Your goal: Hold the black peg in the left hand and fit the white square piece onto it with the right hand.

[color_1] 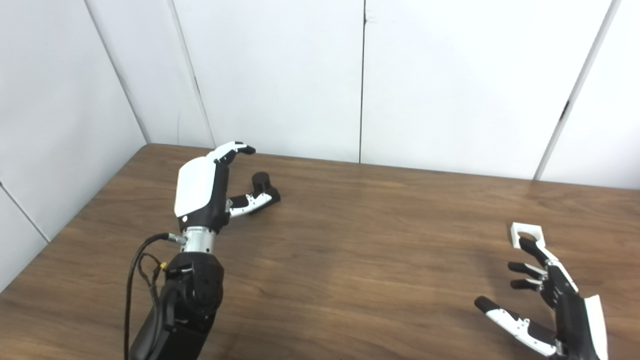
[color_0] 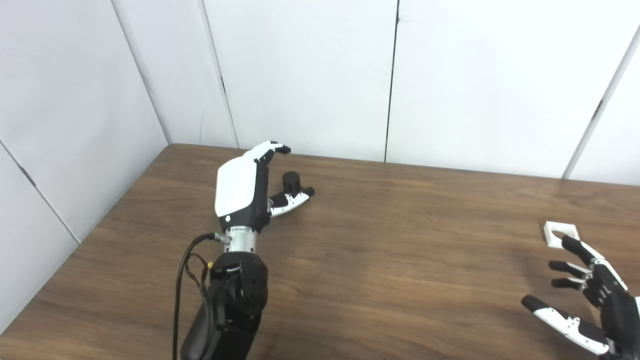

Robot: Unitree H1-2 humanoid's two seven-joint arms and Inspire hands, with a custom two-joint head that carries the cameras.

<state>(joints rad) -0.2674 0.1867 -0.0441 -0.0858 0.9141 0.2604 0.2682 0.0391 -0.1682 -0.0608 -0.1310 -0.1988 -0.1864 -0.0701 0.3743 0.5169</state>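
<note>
I've barely started: my left hand (color_0: 250,187) is spread around the black peg (color_0: 291,181) standing on the table (color_0: 375,260), my right hand (color_0: 587,295) spread just short of the white square piece (color_0: 561,234), nothing gripped or fitted.

I lose the lower part of the short black cylindrical peg (color_0: 291,181) behind the left hand's (color_0: 243,192) thumb | near corner of the flat white square piece with a round hole (color_1: 526,235) sits under a right hand (color_1: 555,300) fingertip | right wrist cut off by the bottom-right edge | I can't tell peg-to-thumb contact.
</note>
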